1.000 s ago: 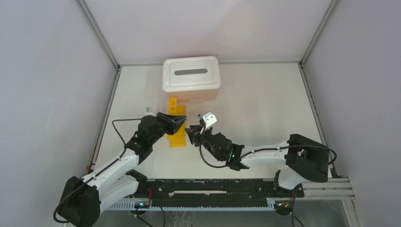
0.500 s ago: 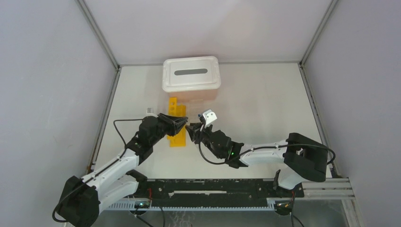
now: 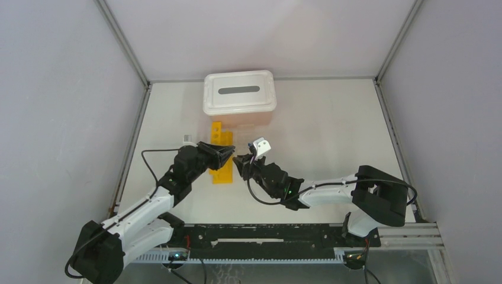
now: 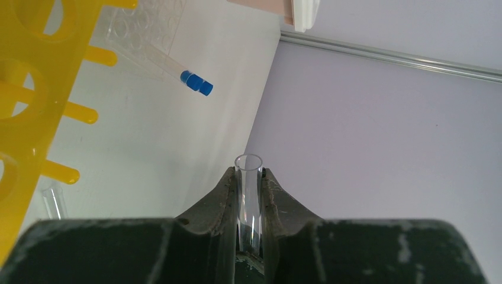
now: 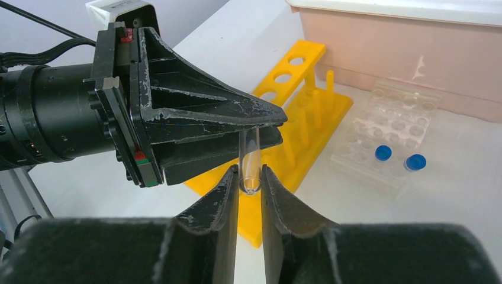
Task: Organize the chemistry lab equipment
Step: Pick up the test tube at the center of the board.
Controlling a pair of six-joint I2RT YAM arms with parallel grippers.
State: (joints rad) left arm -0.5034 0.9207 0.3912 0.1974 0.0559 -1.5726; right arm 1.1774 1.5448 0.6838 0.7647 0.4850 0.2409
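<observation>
The yellow rack (image 5: 319, 118) lies on the table, long, with a row of round holes and short pegs; the clear gridded rack (image 5: 393, 133) sits just beside it, on its right; two blue-capped tubes (image 5: 383, 152) rest on that grid, their caps at one edge; a bare clear tube (image 4: 54, 201) lies on the table beside the yellow rack's pegs; an open-mouthed clear test tube (image 4: 248, 201) hangs off the table just right of the yellow rack, pinched by the left gripper (image 4: 249, 173).

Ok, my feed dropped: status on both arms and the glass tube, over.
Left gripper shut on clear tube, held mid-air. Right gripper at its rounded end, jaws either side, clamp unclear. Yellow rack close by; nothing in the way.
</observation>
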